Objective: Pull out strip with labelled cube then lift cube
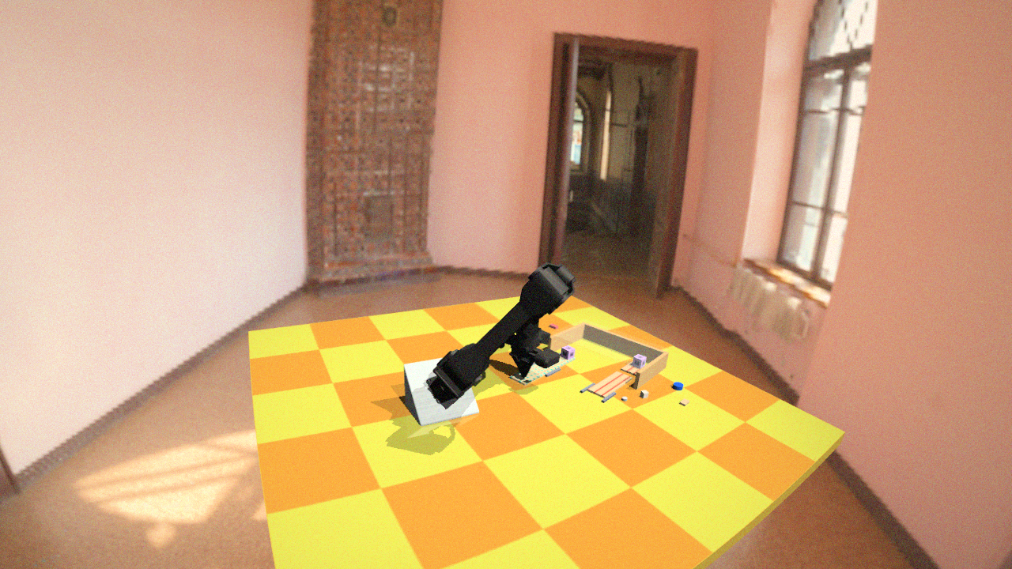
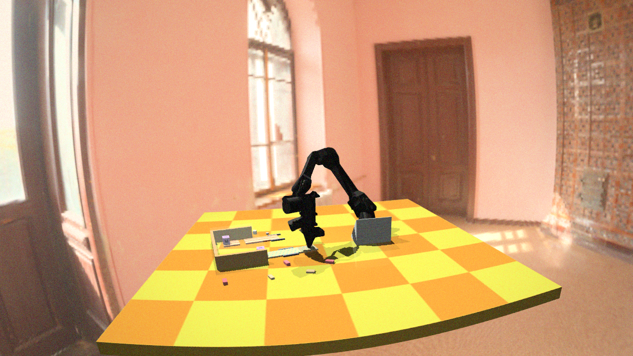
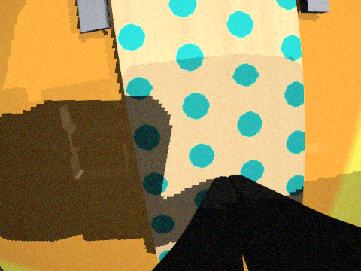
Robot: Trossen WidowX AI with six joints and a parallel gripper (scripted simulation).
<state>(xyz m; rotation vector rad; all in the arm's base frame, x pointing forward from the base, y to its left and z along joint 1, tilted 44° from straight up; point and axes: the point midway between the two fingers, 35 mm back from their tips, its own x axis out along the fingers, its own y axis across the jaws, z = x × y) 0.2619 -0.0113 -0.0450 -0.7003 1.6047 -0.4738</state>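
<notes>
My gripper (image 1: 523,376) (image 2: 311,245) (image 3: 227,189): fingertips pressed together, at dotted strip (image 1: 543,371) (image 2: 285,252) (image 3: 222,90). Risks: light contact, slipping; jerky drag, toppling its purple cube (image 1: 568,352) (image 2: 260,247).

Yellow-and-orange checkered table (image 1: 506,513) (image 2: 305,316), low-walled tray (image 1: 622,338) (image 2: 242,260), blue disc (image 1: 677,386), small pink blocks (image 2: 287,262) on its top

The dotted strip (image 3: 222,90) looks like smooth, pale wood with a matt face. The box walls (image 1: 624,344) (image 2: 242,260), toward one edge of the bench, look like matt wood. The arm (image 1: 504,331) (image 2: 342,177) looks like dark plastic, mostly matt.
</notes>
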